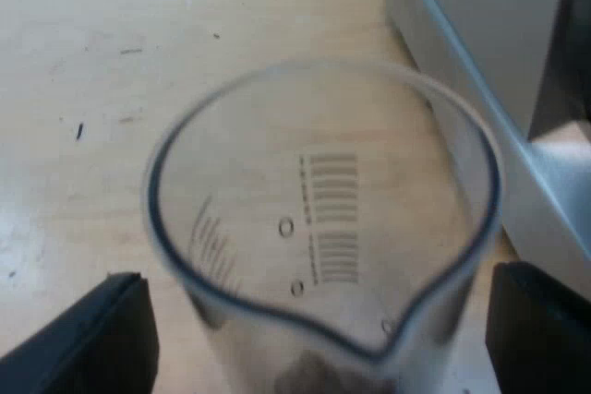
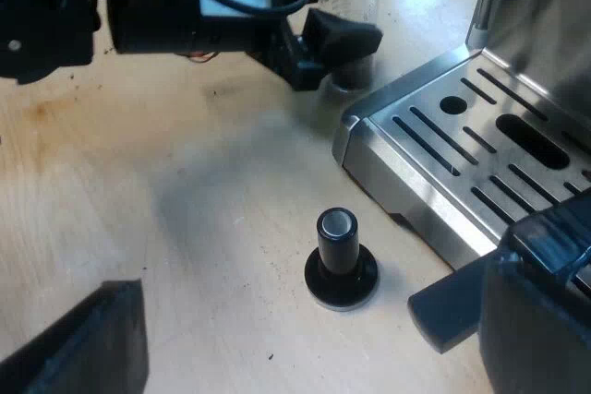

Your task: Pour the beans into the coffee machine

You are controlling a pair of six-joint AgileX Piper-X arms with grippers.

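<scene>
Now, the measuring glass (image 1: 323, 219) is seen from above, standing upright on the wooden table (image 1: 92, 89), with its pouring spout turned toward the wrist. It is flanked by the left gripper (image 1: 314, 306): the two black fingers (image 1: 92, 339) are set apart, one on each side of the glass wall and close beside it. A sliver of table is seen between the glass and one finger; at the other finger, contact cannot be told. Printed measuring marks are made out on the clear wall. A dark patch (image 1: 309, 377) is caught at the bottom of the glass, too blurred to be named. Just beside the glass, the grey flank of the espresso machine (image 1: 499, 53) is seen rising from the table.

Over to the right wrist view. The right gripper (image 2: 286, 320) is hung above the table with its fingers (image 2: 83, 343) spread wide, and nothing is held between them. One finger is placed over bare wood, the other over the black portafilter handle in front of the machine's slotted metal drip tray (image 2: 480, 136). Beyond the fingers, the tamper (image 2: 341, 260) with the black knob is found standing upright on the table, near the tray's edge but apart from it. Farther off, the left arm (image 2: 185, 6) is seen stretched low across the table. One of its dark fingers is set at the base of the glass, which stands near the tray's far corner.
</scene>
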